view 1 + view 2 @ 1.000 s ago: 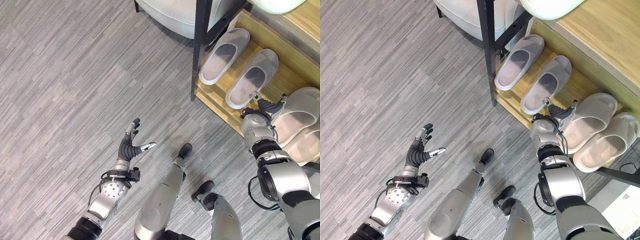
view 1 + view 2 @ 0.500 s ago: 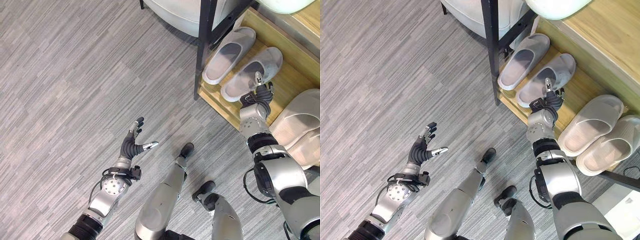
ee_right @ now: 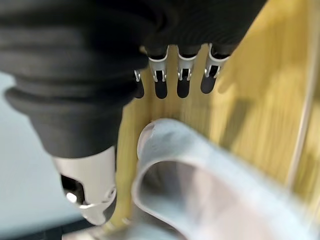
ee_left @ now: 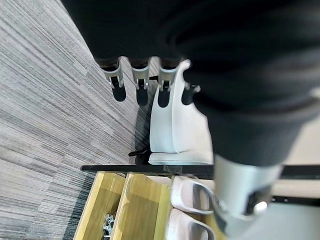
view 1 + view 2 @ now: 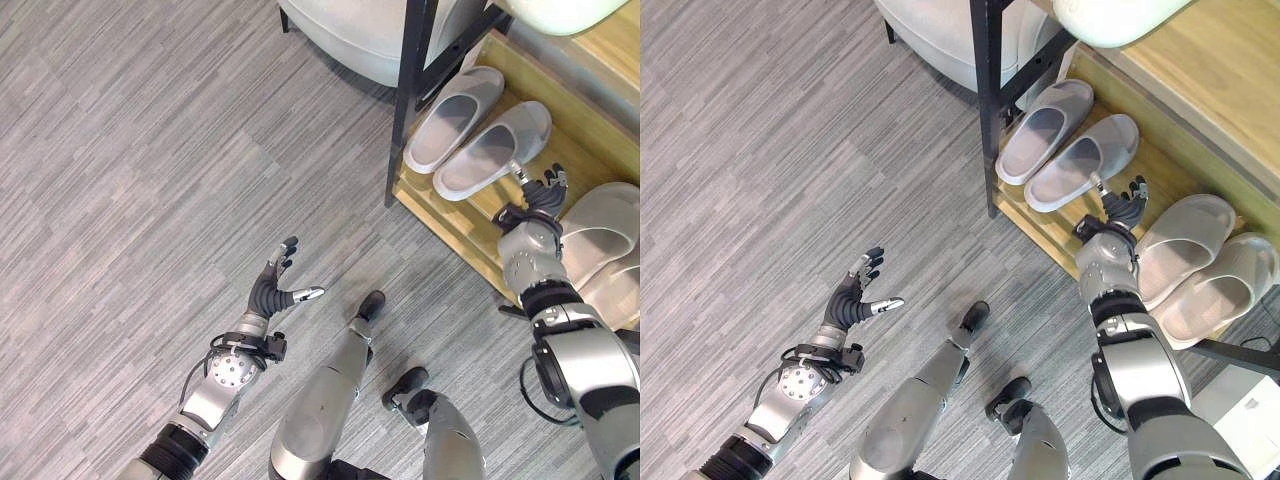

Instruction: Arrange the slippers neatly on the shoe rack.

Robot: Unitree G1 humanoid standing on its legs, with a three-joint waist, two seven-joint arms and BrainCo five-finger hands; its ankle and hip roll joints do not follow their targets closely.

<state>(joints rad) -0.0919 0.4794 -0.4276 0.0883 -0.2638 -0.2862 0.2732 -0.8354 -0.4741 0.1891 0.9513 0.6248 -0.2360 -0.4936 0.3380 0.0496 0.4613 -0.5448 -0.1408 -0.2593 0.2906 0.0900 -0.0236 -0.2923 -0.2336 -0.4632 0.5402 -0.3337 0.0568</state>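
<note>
Wooden shoe rack [image 5: 1040, 215] holds 4 slippers; the right hand [image 5: 1120, 205], fingers spread, hovers between the pairs. Nudged the grey slipper gently, parallel to its mate; the left hand [image 5: 855, 295] hangs spread over the floor.

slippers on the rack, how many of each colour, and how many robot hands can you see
grey slippers: 2
beige slippers: 2
robot hands: 2, left hand and right hand
total: 6
</note>
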